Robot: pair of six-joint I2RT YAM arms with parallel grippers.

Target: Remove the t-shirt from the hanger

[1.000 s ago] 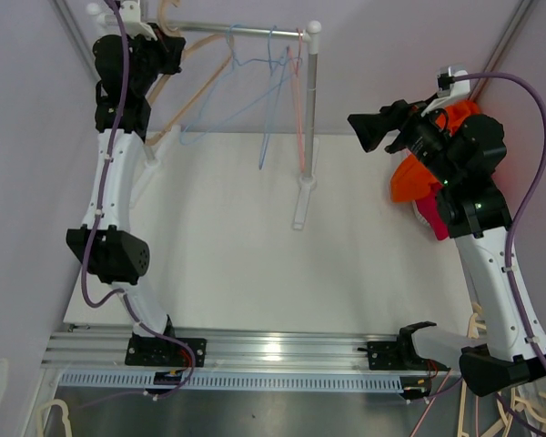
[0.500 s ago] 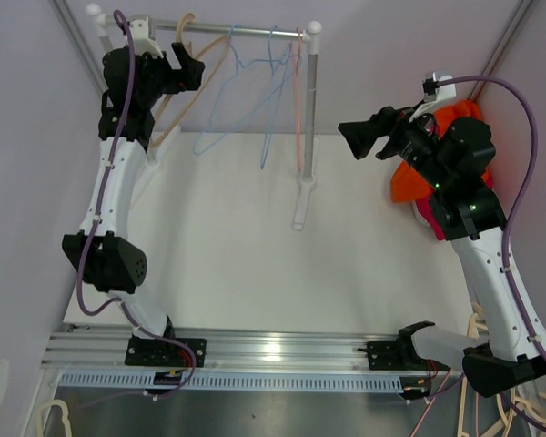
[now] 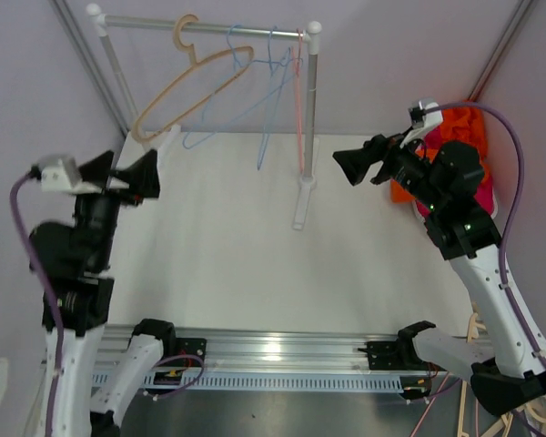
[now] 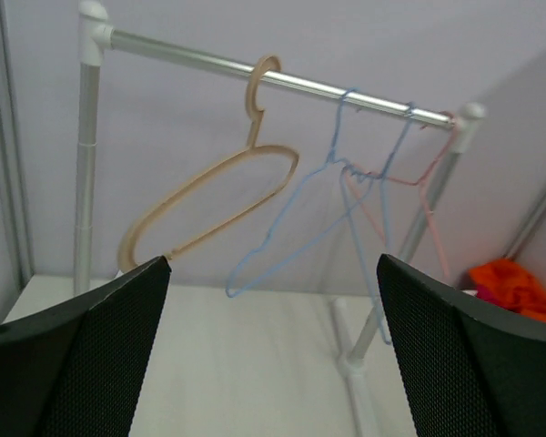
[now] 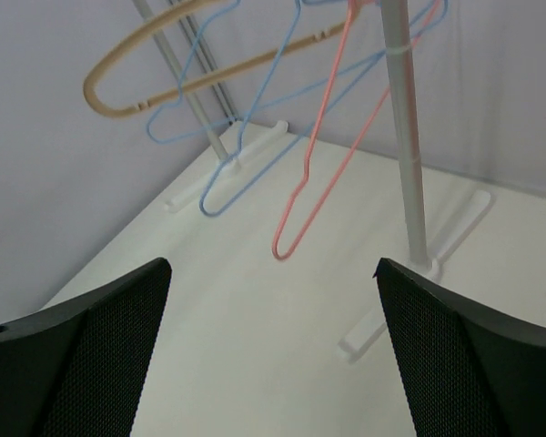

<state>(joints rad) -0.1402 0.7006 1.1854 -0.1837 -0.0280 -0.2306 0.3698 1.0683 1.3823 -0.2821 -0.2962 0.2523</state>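
A tan hanger [image 3: 195,56] [image 4: 253,127] [image 5: 100,96] hangs bare by its hook on the rack's bar [image 3: 146,23], left of two blue hangers [image 3: 227,114] [image 4: 287,250] and a pink one [image 3: 299,100] [image 5: 280,248]. No hanger carries cloth. An orange t-shirt [image 3: 464,123] [image 4: 519,282] lies bunched at the table's far right, behind my right arm. At the table's left side my left gripper [image 3: 126,171] [image 4: 273,273] is open and empty, well back from the rack. My right gripper [image 3: 357,157] [image 5: 273,273] is open and empty too, right of the rack's post [image 3: 309,109] [image 5: 402,137].
The rack stands along the table's far edge, its right foot [image 3: 302,205] reaching toward the middle. Some pink cloth [image 3: 491,196] lies under the orange pile. An aluminium rail [image 3: 273,350] runs along the near edge, with spare hangers [image 3: 519,410] beyond it at the right.
My left gripper opened and let go of the tan hanger at the bar, then pulled back toward the near left. The right gripper shifted slightly left.
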